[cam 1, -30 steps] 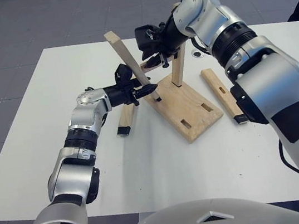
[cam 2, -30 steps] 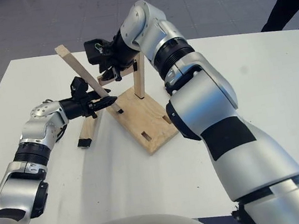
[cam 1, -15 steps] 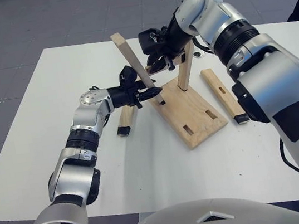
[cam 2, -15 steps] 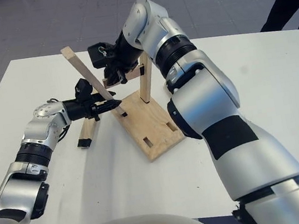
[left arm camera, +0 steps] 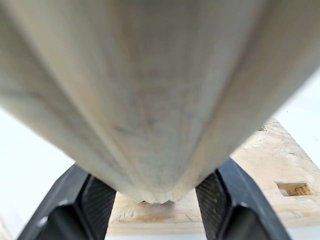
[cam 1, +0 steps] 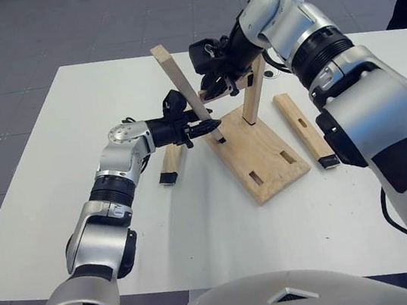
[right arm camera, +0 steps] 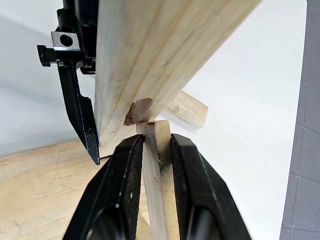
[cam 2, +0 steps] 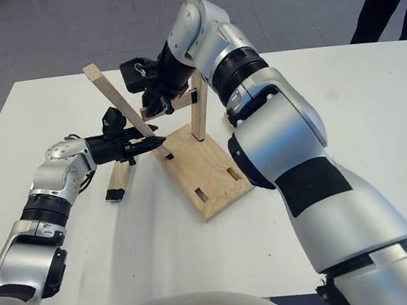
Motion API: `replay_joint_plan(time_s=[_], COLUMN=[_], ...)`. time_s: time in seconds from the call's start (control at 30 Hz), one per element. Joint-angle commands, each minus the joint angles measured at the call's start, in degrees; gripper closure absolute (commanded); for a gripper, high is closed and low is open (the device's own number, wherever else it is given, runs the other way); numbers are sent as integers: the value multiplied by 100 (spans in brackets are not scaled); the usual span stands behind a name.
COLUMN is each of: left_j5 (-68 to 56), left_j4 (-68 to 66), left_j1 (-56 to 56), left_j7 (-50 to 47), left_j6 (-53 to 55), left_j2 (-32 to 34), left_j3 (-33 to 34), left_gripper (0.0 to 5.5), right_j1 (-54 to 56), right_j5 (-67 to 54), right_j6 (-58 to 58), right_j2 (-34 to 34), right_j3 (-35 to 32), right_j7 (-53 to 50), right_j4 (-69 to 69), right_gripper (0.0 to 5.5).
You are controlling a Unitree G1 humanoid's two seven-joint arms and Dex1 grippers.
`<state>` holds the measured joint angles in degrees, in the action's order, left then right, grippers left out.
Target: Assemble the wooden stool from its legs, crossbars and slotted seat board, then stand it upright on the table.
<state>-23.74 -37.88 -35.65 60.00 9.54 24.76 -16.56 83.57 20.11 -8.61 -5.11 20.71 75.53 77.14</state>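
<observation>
Left gripper (cam 1: 204,128) – clenched on the tilted leg (cam 1: 182,86), low on its length, just above the far-left corner of the seat board (cam 1: 261,155). The leg leans away from the board, its top end free.

Right gripper (right arm camera: 152,142) – clamped on the crossbar (right arm camera: 156,129), close to its tip. That tip touches the tilted leg's side at a dark notch. The upright leg (cam 1: 253,99) stands in a far slot of the board.

Two more legs lie flat on the table (cam 1: 52,167), one (cam 1: 170,161) beneath my left wrist and one (cam 1: 303,128) beside the board.

Handling, as I judge it: dry softwood, light and stiff, not slippery against my pads (left arm camera: 97,200). The long leg is a lever, so a low grip steers the foot well but the top poorly. Tenon and notch will likely bind if skewed, so I should grip close to each joint.

Unclear:
- the leg's foot shows just below my left fingers, but its slot is out of sight
- I cannot tell whether the crossbar tip has entered the notch or only rests against it
- the crossbar's far end is masked by my right wrist
</observation>
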Motion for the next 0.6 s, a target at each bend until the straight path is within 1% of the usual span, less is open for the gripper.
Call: replay_joint_plan(time_s=[0.03, 0.17, 0.6], left_j5=[925, 856, 1027], left_j4=[-810, -855, -967], left_j1=[892, 874, 844], left_j7=[248, 250, 176], left_j6=[855, 908, 869], left_j2=[-39, -69, -113], left_j3=[-750, -669, -780], left_gripper=[345, 345, 345], right_j1=[156, 137, 187], right_j5=[-53, -73, -82], right_j6=[-77, -98, -62], right_j2=[-60, -67, -113], right_j3=[-133, -188, -308], right_j7=[225, 307, 275], right_j4=[-12, -25, -27], right_gripper=[476, 477, 479])
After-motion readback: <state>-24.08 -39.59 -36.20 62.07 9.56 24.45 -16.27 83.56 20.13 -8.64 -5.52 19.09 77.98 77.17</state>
